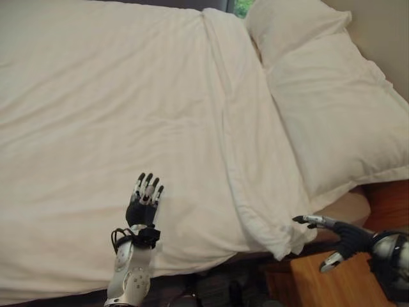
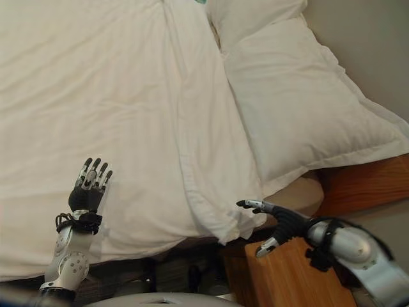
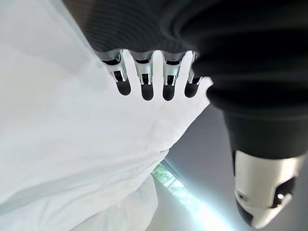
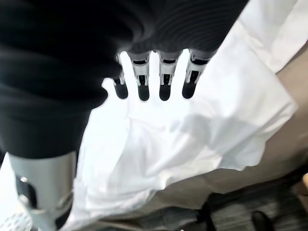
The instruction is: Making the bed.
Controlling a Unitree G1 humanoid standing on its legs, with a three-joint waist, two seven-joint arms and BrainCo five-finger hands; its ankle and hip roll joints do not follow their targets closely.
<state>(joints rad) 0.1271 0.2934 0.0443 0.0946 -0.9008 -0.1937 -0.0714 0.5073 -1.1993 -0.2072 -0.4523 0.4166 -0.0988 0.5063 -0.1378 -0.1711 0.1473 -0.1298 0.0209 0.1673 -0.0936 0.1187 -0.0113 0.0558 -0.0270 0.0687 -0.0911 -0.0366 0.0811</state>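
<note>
Left eye view shows the white duvet [image 1: 128, 115] spread across the bed, its folded edge beside the pillows [image 1: 332, 121]. A careless tug could drag its hanging corner (near the wooden nightstand [image 1: 326, 281]) off the mattress. Left hand [image 1: 144, 203] rests flat, fingers straight; right hand [image 1: 342, 238] hovers open, empty.

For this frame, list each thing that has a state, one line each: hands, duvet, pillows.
left hand: open, fingers straight, over the duvet.
right hand: open, fingers spread, by the folded corner, holding nothing.
duvet: spread over the bed, top edge folded back, lightly wrinkled.
pillows: lying at the head of the bed, one overlapping the other.
wooden nightstand: beside the bed, under the right hand.
</note>
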